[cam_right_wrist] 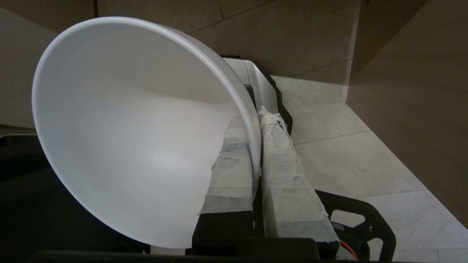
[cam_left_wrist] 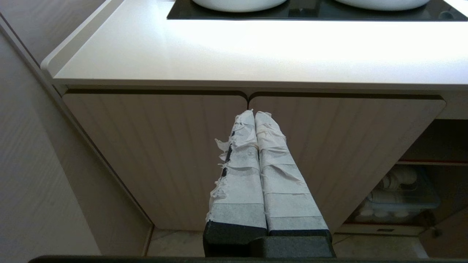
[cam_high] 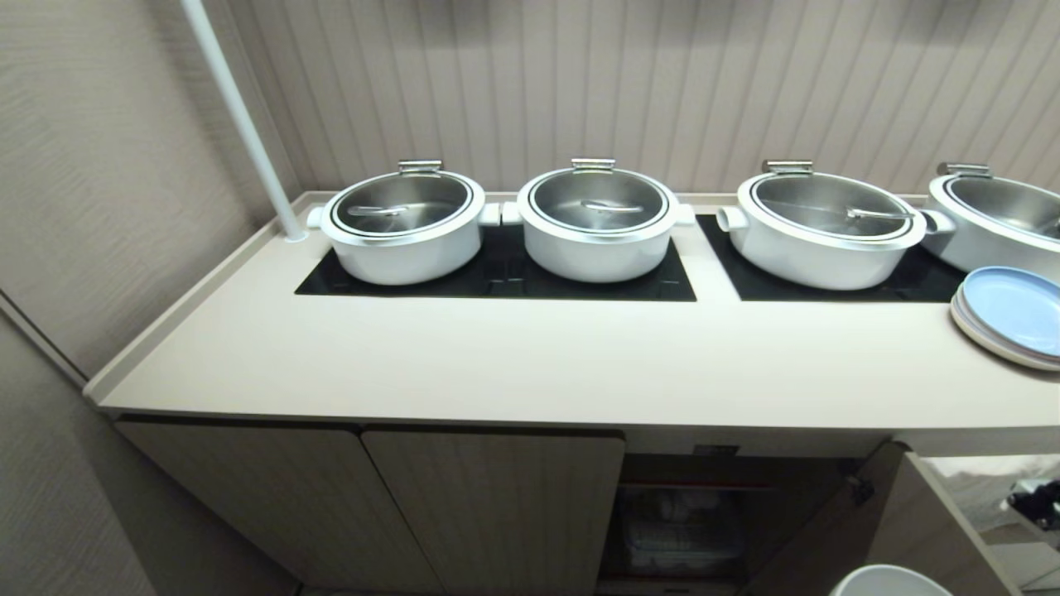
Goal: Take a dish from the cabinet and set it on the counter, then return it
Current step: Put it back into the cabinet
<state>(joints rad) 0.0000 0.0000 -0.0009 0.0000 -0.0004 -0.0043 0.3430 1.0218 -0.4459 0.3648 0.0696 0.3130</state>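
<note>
**Bowl held by its rim, low before the open cabinet**

- Bowl (cam_right_wrist: 139, 146): white, round, glossy. Right gripper (cam_right_wrist: 256, 124) is clamped on its rim, one taped finger (cam_right_wrist: 230, 171) inside the wall, the other outside. The bowl is held roughly upright in the wrist view, mouth facing up; being round, it has no long axis. Pale floor tiles (cam_right_wrist: 347, 153) lie behind it. In the head view only an arc of its rim (cam_high: 890, 579) shows, at about 5 o'clock, below the counter edge.
- Cabinet (cam_high: 497, 505): ribbed beige doors, two closed; right of them an open bay (cam_high: 696, 513) with a red-edged shelf and a clear bin of white ware, its door (cam_high: 919, 530) swung out.
- Counter (cam_high: 538, 364): cream. Four lidded white pots (cam_high: 596, 219) stand on black cooktop panels at 12 o'clock; a stack of plates (cam_high: 1010, 314), blue on top, at 3 o'clock.
- Left gripper (cam_left_wrist: 255, 114): taped fingers pressed together, holding nothing, pointing at the seam between the closed doors.
</note>
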